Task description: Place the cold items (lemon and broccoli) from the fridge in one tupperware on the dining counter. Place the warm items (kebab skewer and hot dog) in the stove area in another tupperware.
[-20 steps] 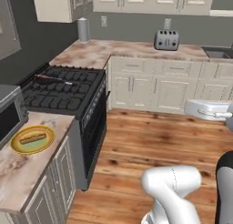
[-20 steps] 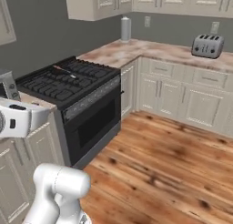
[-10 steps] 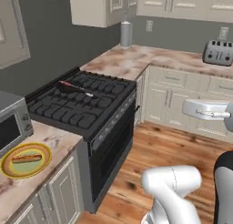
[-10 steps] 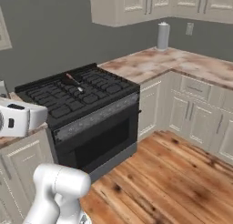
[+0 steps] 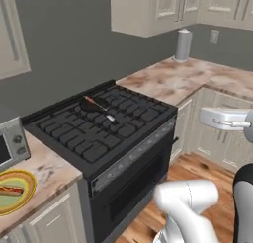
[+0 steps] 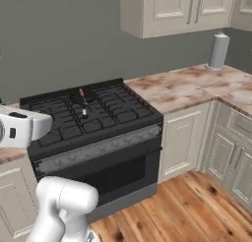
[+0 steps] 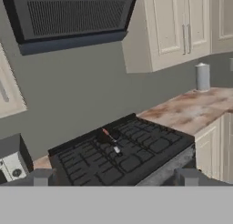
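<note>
Step in hand, as judged: approach to the stove area for the warm items; nothing is being grasped.

Gripper [image 7: 113, 175]: two light grey finger tips [image 7: 43, 176] rise at the bottom of the hand view, set wide apart, with nothing between them. It is well apart from the stove.

Kebab skewer [image 5: 99, 107]: a thin stick with a red end and a pale end, lying across a small black pan on the grates of the stove [image 5: 106, 133], centre-left of the left base view. The same item sits upper left of centre in the right base view [image 6: 82, 101] and just below centre in the hand view [image 7: 110, 140].

Hot dog [image 5: 11, 190]: at the lower left edge of the left base view, lying in a yellow plate [image 5: 24, 197] on the marble counter [image 5: 49, 170] to the left of the stove.

Containers: the yellow plate holds the hot dog alone. Neither tupperware can be placed from these pictures.

Other fixtures: microwave corner [image 5: 12, 143] above the plate; grey cylinder [image 5: 183, 45] on the far counter at upper right.

Next move, as judged: lower the open hand over the skewer, aligning the fingers across its thin shaft. A slender stick in a round pan may slip or roll.
</note>
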